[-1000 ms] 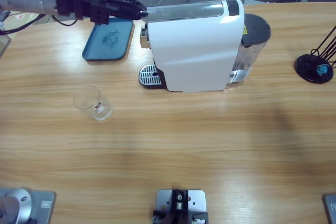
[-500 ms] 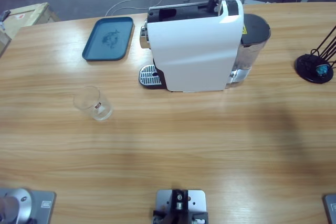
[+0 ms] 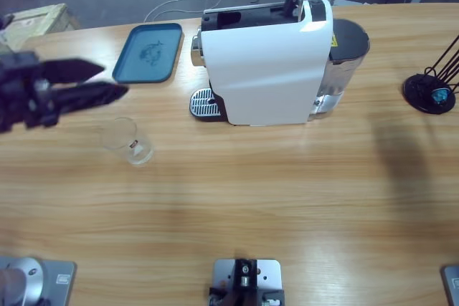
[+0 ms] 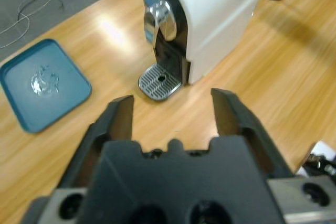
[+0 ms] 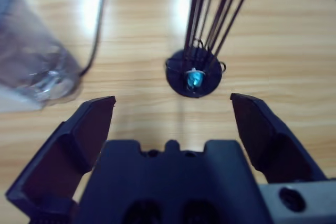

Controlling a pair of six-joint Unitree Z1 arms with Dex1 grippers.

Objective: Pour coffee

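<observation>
The left hand (image 3: 107, 80) is seen entering from the left edge of the high view, its jaws spread wide and empty, held above the desk (image 3: 287, 191) just up and left of a clear drinking glass (image 3: 128, 141). From its wrist camera the white coffee machine (image 4: 210, 19), its chrome spout (image 4: 157, 17) and round drip grate (image 4: 159, 80) are seen ahead, with a blue tray (image 4: 41, 83) off to the left. The right hand (image 5: 173, 116) is also spread wide and empty, aimed down at a black wire stand (image 5: 194, 74) on the desk, beside the machine's clear water tank (image 5: 31, 61). No coffee can be made out in the glass.
</observation>
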